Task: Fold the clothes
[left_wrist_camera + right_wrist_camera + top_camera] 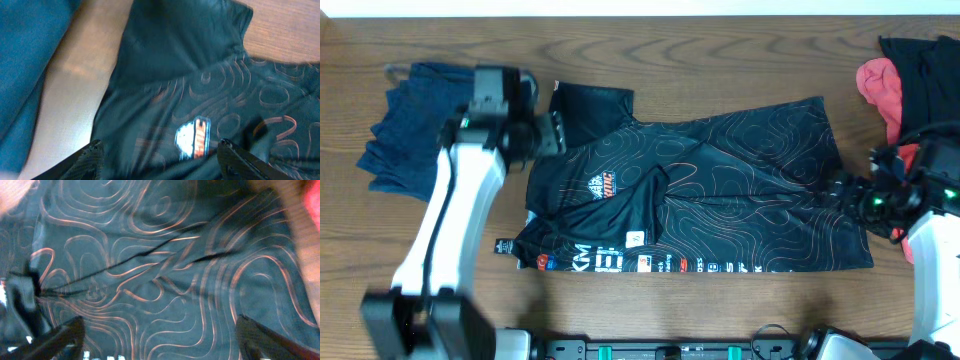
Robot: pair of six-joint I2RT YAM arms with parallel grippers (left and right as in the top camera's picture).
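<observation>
Even, fairly bright light is falling from overhead, laying only soft, short shadows on the worktop (720, 60) around the black jersey (750, 180). The overhead view is rendering sharply, with a pale strip blowing out along its top edge. Both wrist views are smearing with blur and tinting the jersey teal. Bare wood is glaring pale in the left one. The fingers (235, 157) of the left hand (157, 157) and those of the right hand (165, 340) are showing as dark, unfocused shapes at the bottom edges.

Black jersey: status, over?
Both open, empty: left tool, right tool, above black jersey. Jersey spread on table. Apart from it: navy garment by left arm, coral-red pile by right arm.
</observation>
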